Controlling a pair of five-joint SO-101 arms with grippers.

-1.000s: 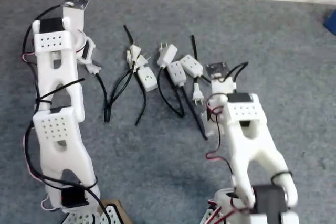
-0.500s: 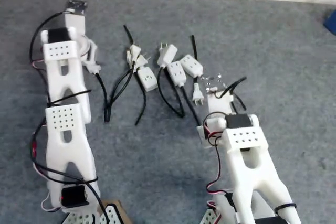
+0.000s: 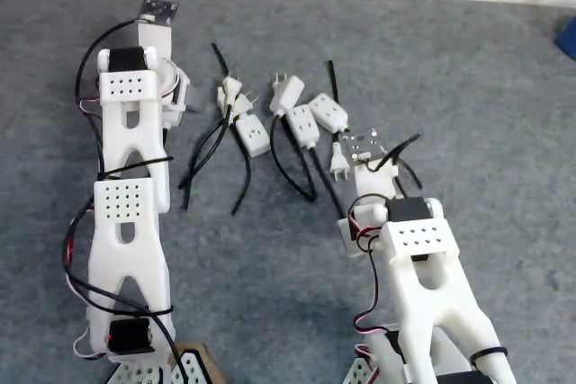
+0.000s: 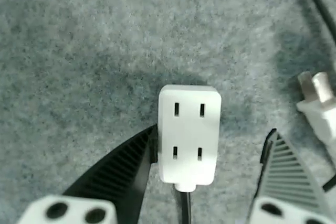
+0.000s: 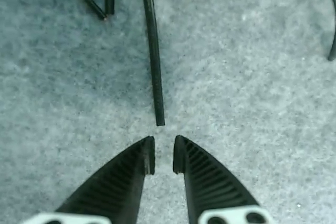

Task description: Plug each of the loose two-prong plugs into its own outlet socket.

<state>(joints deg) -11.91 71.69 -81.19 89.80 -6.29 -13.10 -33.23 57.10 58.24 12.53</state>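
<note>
The gray carpeted table (image 3: 504,132) carries both arms. The left arm (image 3: 126,213) runs from 7 o'clock up to 11 o'clock, and the right arm (image 3: 423,267) sits at 5 o'clock. The loose sockets and plugs lie in a cluster just above centre, toward 12.

The left gripper (image 4: 212,130) stands apart around a white two-outlet socket block (image 4: 189,135). Its black finger (image 4: 131,166) touches one flat side, while the grey finger (image 4: 283,166) is well clear of the other. A white two-prong plug (image 4: 317,95) lies near that open side.

The right gripper (image 5: 164,140) is all but together and grips nothing, with the cut end of a black cable (image 5: 159,121) just ahead of its tips.

The step in hand looks like securing the block. It would go best with the gripper centred first, so both fingers meet the sides together instead of shoving the block askew. The grip should stay low near the cord, leaving the slots bare. The right arm would need to spread its jaws before taking a plug such as the one near centre (image 3: 338,161).
</note>
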